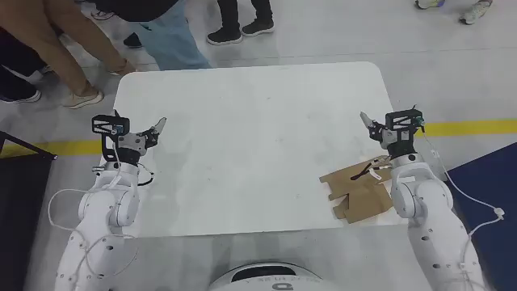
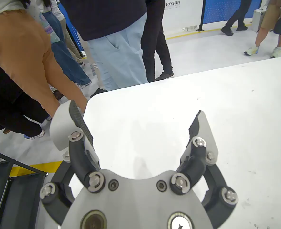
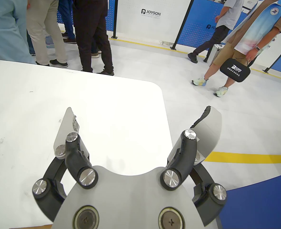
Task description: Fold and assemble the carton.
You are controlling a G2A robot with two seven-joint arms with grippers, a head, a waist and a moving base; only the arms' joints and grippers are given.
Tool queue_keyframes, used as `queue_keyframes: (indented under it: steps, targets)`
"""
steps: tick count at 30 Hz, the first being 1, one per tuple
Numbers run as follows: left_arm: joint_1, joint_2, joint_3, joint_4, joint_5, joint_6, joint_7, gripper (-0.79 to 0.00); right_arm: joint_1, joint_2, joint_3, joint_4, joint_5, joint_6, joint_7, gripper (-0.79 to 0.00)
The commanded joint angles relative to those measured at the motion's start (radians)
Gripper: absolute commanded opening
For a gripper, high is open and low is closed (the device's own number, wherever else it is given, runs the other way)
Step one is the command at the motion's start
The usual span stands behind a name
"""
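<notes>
Carton [image 1: 359, 194]: a flat brown cardboard blank at the near right corner of the bench [image 1: 258, 145], partly under the right arm. The right tool [image 3: 139, 110] and the left tool [image 2: 134, 109] both hang released, empty. To begin well, the right tool likely must draw back and pinch a free flap; the right arm overlies the blank, and the left tool sits well apart.

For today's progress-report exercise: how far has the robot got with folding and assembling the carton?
Done: nothing yet; the carton looks flat and unfolded at the near right corner of the table. In hand: nothing; the left pincer and right pincer are open and empty, apart from it. Left: grasping it, folding the panels, assembling.
</notes>
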Motion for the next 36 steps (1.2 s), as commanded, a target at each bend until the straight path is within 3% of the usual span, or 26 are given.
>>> queue_keyframes:
  steps: [1, 9, 15, 18, 25, 27, 28, 31, 34, 36]
  targets:
    - [0.0, 0.0, 0.0, 0.0, 0.0, 0.0, 0.0, 0.0, 0.0, 0.0, 0.0, 0.0, 0.0, 0.0, 0.0, 0.0]
    - [0.0, 0.0, 0.0, 0.0, 0.0, 0.0, 0.0, 0.0, -0.007, 0.0, 0.0, 0.001, -0.006, -0.01, -0.008, 0.0]
    - [0.0, 0.0, 0.0, 0.0, 0.0, 0.0, 0.0, 0.0, -0.173, 0.021, 0.175, 0.064, -0.031, -0.198, -0.223, 0.0]
    - [0.0, 0.0, 0.0, 0.0, 0.0, 0.0, 0.0, 0.0, -0.201, 0.032, 0.263, 0.099, 0.013, -0.325, -0.257, 0.0]
    - [0.0, 0.0, 0.0, 0.0, 0.0, 0.0, 0.0, 0.0, -0.201, 0.032, 0.263, 0.099, 0.013, -0.325, -0.257, 0.0]
    - [0.0, 0.0, 0.0, 0.0, 0.0, 0.0, 0.0, 0.0, -0.197, 0.036, 0.26, 0.133, 0.018, -0.389, -0.178, 0.0]
    - [0.0, 0.0, 0.0, 0.0, 0.0, 0.0, 0.0, 0.0, -0.191, 0.045, 0.275, 0.153, 0.012, -0.485, -0.115, 0.0]
    - [0.0, 0.0, 0.0, 0.0, 0.0, 0.0, 0.0, 0.0, -0.163, 0.071, 0.376, 0.273, 0.255, -0.809, 0.075, 0.0]
    - [0.0, 0.0, 0.0, 0.0, 0.0, 0.0, 0.0, 0.0, -0.129, 0.095, 0.434, 0.364, 0.418, -0.963, 0.26, 0.0]
    - [0.0, 0.0, 0.0, 0.0, 0.0, 0.0, 0.0, 0.0, -0.116, 0.11, 0.439, 0.412, 0.54, -1.012, 0.391, 0.0]
